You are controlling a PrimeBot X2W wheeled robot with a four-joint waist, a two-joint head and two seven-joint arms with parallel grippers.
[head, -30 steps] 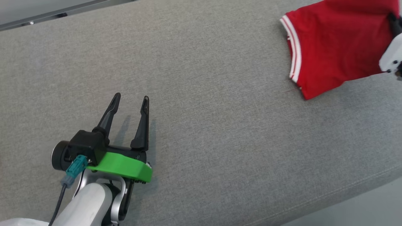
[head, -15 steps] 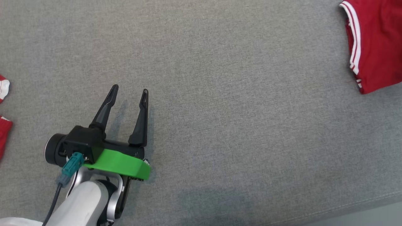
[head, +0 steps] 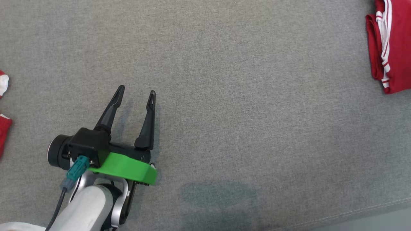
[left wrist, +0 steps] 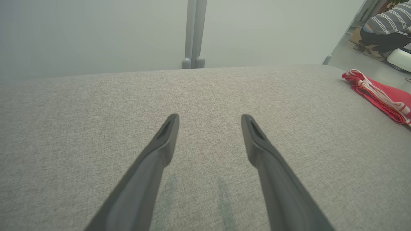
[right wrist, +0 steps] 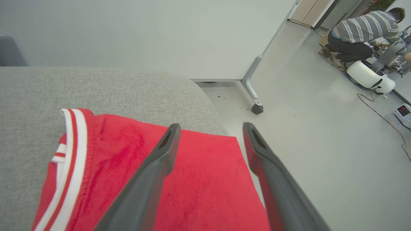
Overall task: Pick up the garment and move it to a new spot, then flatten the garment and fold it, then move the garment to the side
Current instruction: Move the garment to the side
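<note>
The red garment (head: 390,48) with white-striped trim lies folded at the right end of the grey fabric surface (head: 224,96). In the right wrist view the garment (right wrist: 199,183) spreads just under my right gripper (right wrist: 211,125), whose fingers stand open above it with nothing between them. My left gripper (head: 137,90) hovers open and empty over bare fabric at the lower left, far from the garment. In the left wrist view the left gripper (left wrist: 209,117) points across the surface, with the garment (left wrist: 379,94) off to the right.
Bits of red and white cloth (head: 3,85) lie at the surface's left edge. Beyond the right end the surface (right wrist: 112,86) drops to the floor, where a wheeled frame leg (right wrist: 253,96) stands. A person (right wrist: 362,32) crouches by a white machine (right wrist: 369,77) farther off.
The head camera has swung left, so the garment sits at the view's right edge. The garment, lifted by my right gripper a second ago, now lies folded and released. My left arm has barely moved.
</note>
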